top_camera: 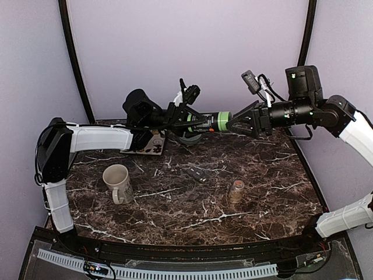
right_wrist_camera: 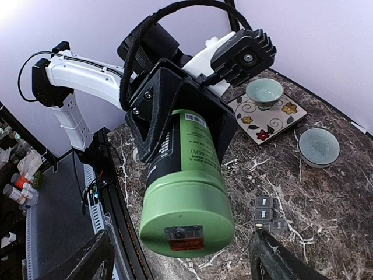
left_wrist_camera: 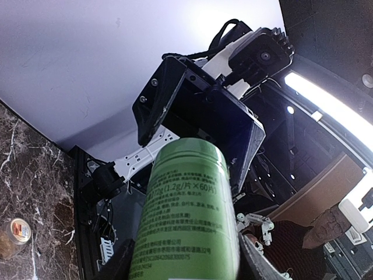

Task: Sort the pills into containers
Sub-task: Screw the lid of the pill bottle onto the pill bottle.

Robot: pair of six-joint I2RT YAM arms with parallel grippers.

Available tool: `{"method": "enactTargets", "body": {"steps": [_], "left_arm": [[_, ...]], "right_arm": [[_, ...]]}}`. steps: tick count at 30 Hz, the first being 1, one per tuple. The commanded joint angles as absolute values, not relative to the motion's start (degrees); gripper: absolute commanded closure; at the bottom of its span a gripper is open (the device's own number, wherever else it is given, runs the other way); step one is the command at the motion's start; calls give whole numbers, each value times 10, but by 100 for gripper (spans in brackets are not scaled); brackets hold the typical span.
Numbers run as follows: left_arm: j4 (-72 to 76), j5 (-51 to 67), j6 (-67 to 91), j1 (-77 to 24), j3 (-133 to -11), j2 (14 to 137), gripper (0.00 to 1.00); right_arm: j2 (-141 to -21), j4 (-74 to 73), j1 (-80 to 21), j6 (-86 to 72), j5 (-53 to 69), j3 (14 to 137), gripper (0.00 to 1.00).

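**A:** Which way does the pill bottle (top_camera: 207, 121) lie?

**B:** On its side, in the air above the far part of the bench (top_camera: 175, 216). In the top view its long axis runs from 9 o'clock to 3 o'clock, with the green end towards 3.

**A:** What is it made of?

**B:** It is a smooth, glossy round cylinder, probably plastic. The body is green with a dark printed label and a barcode. The flat green end facing the right wrist camera carries a small sticker.

**A:** And the left fingers (left_wrist_camera: 259, 265)?

**B:** They are clamped on the bottle's sides at its 9 o'clock end, one on each flank.

**A:** The right fingers (right_wrist_camera: 81, 262)?

**B:** They are spread wide, one on either side of the green end. I cannot tell whether they touch it.

**A:** What else is on the bench?

**B:** It is dark marble with white veins.
- A cream mug (top_camera: 116, 182) stands at 8 o'clock.
- A small amber vial (top_camera: 236, 191) stands upright at 4 o'clock.
- Flat blister packs (top_camera: 195, 174) lie near the centre.
- At 11 o'clock a pale green cup (right_wrist_camera: 264, 92) sits on a flowered tile (right_wrist_camera: 280, 119).
- A ribbed bowl (right_wrist_camera: 319, 147) is beside the tile.
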State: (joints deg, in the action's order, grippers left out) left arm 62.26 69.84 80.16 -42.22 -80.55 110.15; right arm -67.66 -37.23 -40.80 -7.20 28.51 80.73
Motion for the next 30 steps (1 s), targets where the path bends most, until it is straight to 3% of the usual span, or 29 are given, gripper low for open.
{"method": "enactTargets", "body": {"steps": [1,8,13,17,22,26,30], "left_arm": [[642,710,800,-423,-829,1096,100],[641,716,801,-424,-831,1096,100],[640,721,799,-424,-832,1095,100],[636,723,796,-425,-829,1093,100],[636,724,790,-425,-832,1092,100],[633,722,766,-424,-838,1087,100],[547,701,645,-424,-843,1057,100]], "right_arm": [[-683,-364,-421,-60,276,828,20],[-695,-363,-432,-55,265,833,22],[-706,-362,-434,-54,261,844,29],[-713,-365,-435,-54,261,852,42],[-729,-379,-435,-60,259,861,74],[-735,-375,-432,-112,251,865,80],[-750,-356,-412,-223,281,867,82]]}}
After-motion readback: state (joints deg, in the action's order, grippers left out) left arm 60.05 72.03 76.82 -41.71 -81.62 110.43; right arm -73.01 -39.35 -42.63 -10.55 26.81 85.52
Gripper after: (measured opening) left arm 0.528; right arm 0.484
